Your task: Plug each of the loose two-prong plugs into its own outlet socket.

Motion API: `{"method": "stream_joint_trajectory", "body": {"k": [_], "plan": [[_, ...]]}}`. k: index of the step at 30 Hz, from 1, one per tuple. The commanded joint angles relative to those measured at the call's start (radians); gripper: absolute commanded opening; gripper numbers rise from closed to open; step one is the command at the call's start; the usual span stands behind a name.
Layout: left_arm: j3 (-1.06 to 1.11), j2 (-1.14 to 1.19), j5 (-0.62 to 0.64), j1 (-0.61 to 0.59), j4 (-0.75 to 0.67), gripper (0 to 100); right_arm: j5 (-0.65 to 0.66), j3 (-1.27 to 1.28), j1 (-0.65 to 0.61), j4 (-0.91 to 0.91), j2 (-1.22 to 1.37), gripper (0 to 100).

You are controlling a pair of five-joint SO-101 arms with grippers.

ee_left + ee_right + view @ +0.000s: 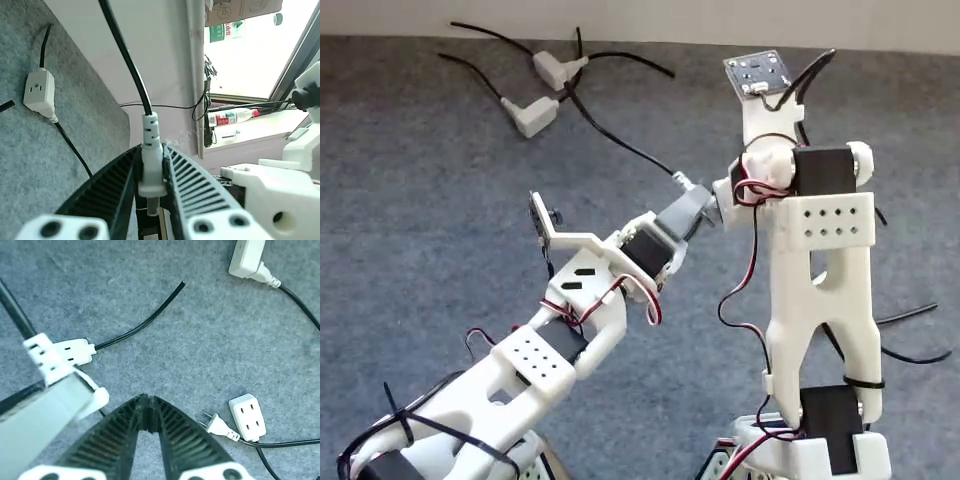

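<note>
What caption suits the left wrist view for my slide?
Left gripper clamps a white plug; an outlet socket lies apart on the grey mat.

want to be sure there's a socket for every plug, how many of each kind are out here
outlet sockets: 4
two-prong plugs: 3, one loose on the carpet, one in the left gripper, one already in a socket
total: 7

txt: none legible | green sign (223,31) by window: print too small | bottle (235,117) on sill, red label: unreadable
</note>
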Motion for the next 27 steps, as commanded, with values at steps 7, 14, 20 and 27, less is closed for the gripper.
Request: {"method": "stream_joint_trajectory", "body": {"k": [7,14,20,27], "plan": [[-0.005,-0.03,0.003,0.05,-0.021,1,0.123,-0.01,-0.016,-0.042,-0.038,0.8],[0.047,-0.208,0.003,0.074,-0.015,1,0.273,-0.005,-0.019,-0.07,-0.038,0.8],[0.137,-0.409,0.002,0.068,-0.014,1,0.239,-0.015,-0.012,-0.105,-0.048,0.8],[0.076,-0.383,0.0,-0.039,0.057,1,0.247,-0.09,0.002,-0.018,-0.128,0.8]]}}
